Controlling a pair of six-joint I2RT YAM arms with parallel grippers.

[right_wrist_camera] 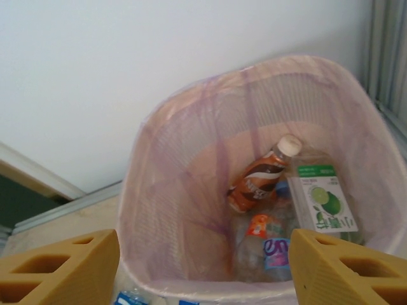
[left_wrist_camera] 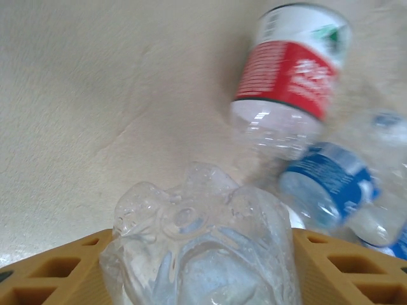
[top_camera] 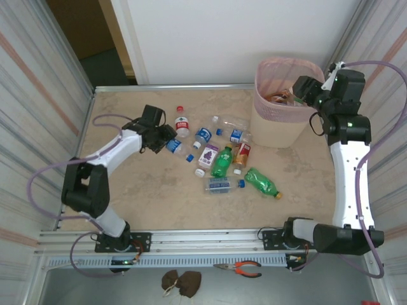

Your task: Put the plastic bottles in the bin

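Plastic bottles scattered mostly on their sides beside the upright pink-lined beige bin, several inside.

The bin stands at the far right of the table. Left of it, mid-table, lie scattered bottles. At their left end, one bottle sits between the fingers of the left gripper. Inside the bin lie more bottles, below the right gripper.

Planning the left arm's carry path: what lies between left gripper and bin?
In the top view, loose bottles lie on the table between the left gripper and the bin; the gripper itself holds a clear bottle.
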